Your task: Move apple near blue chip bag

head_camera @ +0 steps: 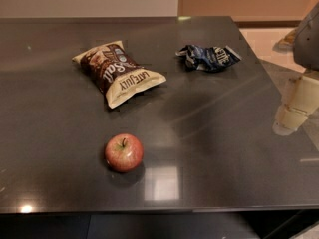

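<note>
The apple (pixel 123 153) is small, red with yellowish patches and a short dark stem. It stands upright on the dark table (pixel 209 133), near the front and left of centre. The blue chip bag (pixel 208 57) is small, wrinkly and dark blue with white lettering. It lies at the back right of the table. My gripper (pixel 291 114) hangs at the right edge of the view, above the table's right side. It is far right of the apple, in front of the blue bag, and touches neither. Nothing shows in it.
A larger brown and cream chip bag (pixel 117 72) lies at the back left, between the apple and the far edge. The table's front edge runs just below the apple. Light floor (pixel 264 39) shows past the table's right edge.
</note>
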